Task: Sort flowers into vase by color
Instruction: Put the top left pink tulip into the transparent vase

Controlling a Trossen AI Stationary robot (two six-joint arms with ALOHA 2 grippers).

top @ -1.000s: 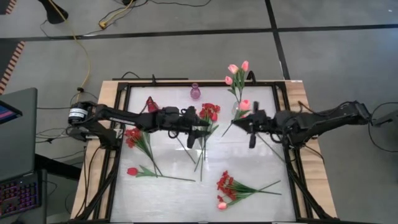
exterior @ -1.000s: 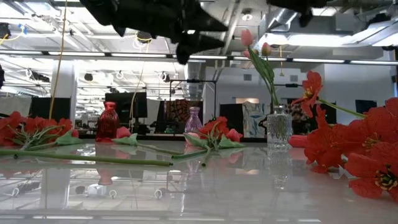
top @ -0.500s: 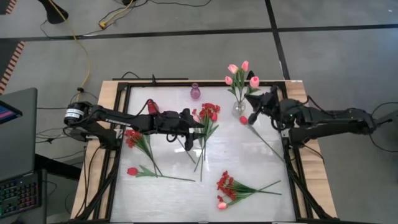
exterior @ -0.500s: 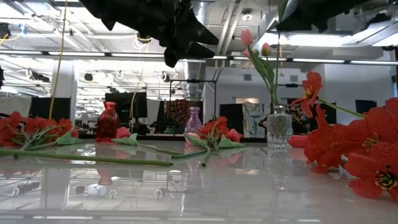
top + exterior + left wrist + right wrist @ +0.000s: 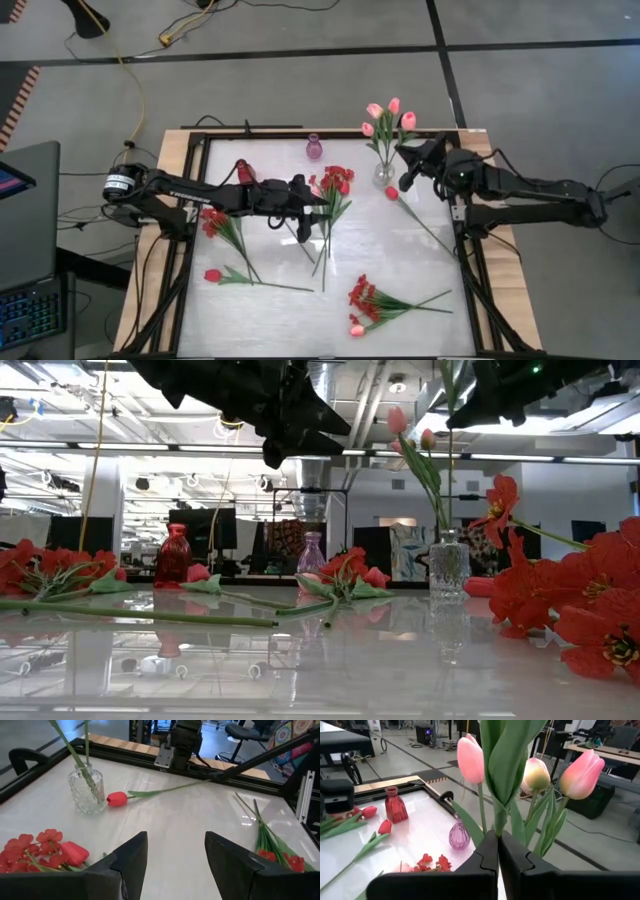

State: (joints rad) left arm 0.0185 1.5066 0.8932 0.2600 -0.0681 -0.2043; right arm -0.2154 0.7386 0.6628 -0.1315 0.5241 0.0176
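The right gripper (image 5: 498, 851) has its jaws shut tight on the green stem of a pink tulip (image 5: 470, 759). It holds the flower up high, just above the clear vase (image 5: 384, 176) near the back of the counter (image 5: 400, 260). Three more pink tulips (image 5: 376, 112) already stand in that vase.

The left gripper (image 5: 174, 855) hangs above the middle of the counter with its jaws wide and nothing in them. Under it lies a bunch of small red blossoms (image 5: 337, 181).

A red tulip (image 5: 392, 193) lies on the counter just beside the clear vase. Another red tulip (image 5: 212, 275) lies near the front left. More red blossoms (image 5: 214, 218) lie on the left, and another red bunch (image 5: 364, 297) lies near the front.

At the back stand a small purple vase (image 5: 314, 148) and a red vase (image 5: 243, 170).
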